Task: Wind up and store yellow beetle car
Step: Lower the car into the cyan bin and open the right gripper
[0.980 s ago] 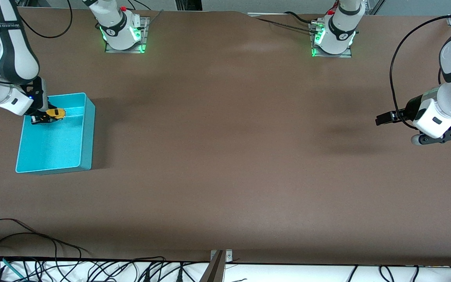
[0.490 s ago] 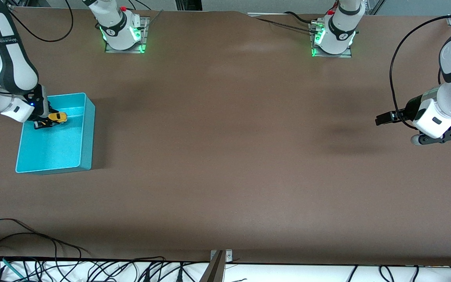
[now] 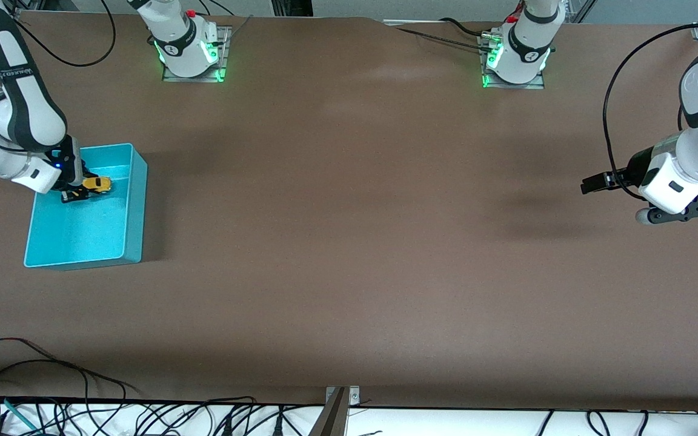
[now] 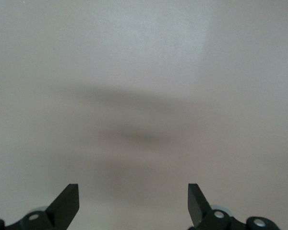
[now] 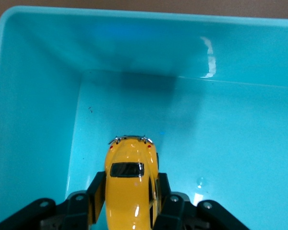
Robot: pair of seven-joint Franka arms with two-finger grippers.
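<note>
The yellow beetle car (image 3: 98,183) (image 5: 131,179) is a tiny bright yellow toy with a dark window. It sits between the fingers of my right gripper (image 3: 85,189) (image 5: 129,194), which is shut on its sides. The gripper and car are low inside the teal bin (image 3: 137,200) (image 5: 33,120), over the part of its floor farthest from the front camera. Whether the wheels touch the floor is hidden. My left gripper (image 3: 679,213) (image 4: 133,201) waits open over bare table at the left arm's end, with nothing between its fingers.
The teal bin stands at the right arm's end of the brown table (image 3: 349,242) and holds nothing else. Cables (image 3: 52,399) lie along the table edge nearest the front camera. The two arm bases (image 3: 188,45) stand along the farthest edge.
My right gripper has carried the car a little deeper into the bin, toward its middle. The left arm has not moved.
</note>
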